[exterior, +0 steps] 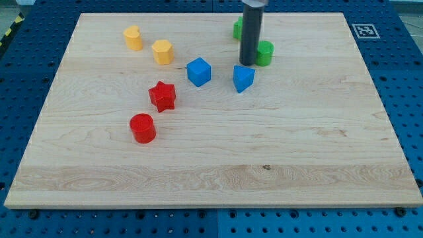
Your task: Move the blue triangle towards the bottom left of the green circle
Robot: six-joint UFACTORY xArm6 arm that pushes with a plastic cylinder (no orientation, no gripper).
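The blue triangle lies on the tabletop, just below-left of the green circle. It looks light, stiff and easy to slide, so a push on a flat side seems best. My tip stands just above it, beside the circle. There is no claw; nothing is held. The blue cube is near, at the view's left.

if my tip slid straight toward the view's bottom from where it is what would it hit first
Most likely the blue triangle, which sits just below my tip; depth is hard to judge, so contact could be glancing.
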